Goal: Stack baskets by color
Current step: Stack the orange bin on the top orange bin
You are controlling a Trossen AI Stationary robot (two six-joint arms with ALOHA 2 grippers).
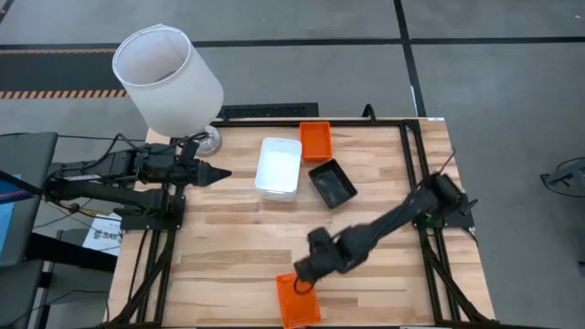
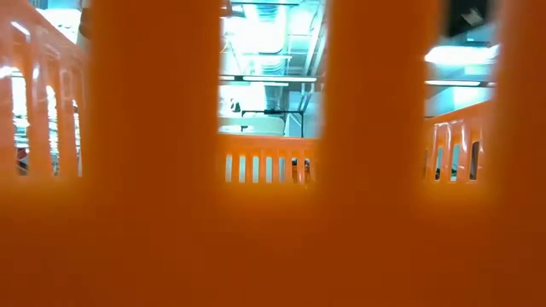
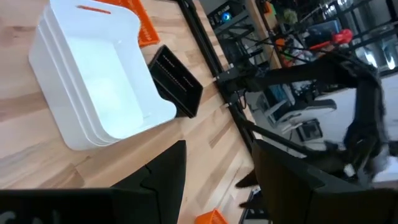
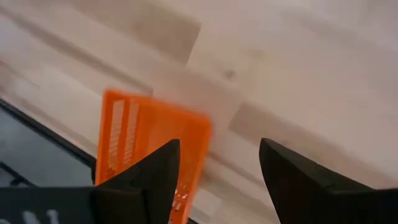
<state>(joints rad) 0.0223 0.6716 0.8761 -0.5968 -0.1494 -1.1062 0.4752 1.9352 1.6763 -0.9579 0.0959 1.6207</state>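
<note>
We see a robotics lab or workshop: a wooden bench [image 1: 238, 238] on a black frame, grey floor with hazard tape [image 1: 55, 92], ceiling strip lights [image 2: 269, 78], cluttered equipment [image 3: 298, 50] behind.

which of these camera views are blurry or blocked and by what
Low view: almost wholly blocked by an out-of-focus orange basket right against the lens; the bright ceiling and more orange basket walls show through its slots. Right wrist view: motion-blurred, the orange basket and table smeared. Left wrist view: white baskets fairly sharp, the room behind soft. High view: clear and evenly lit.
</note>
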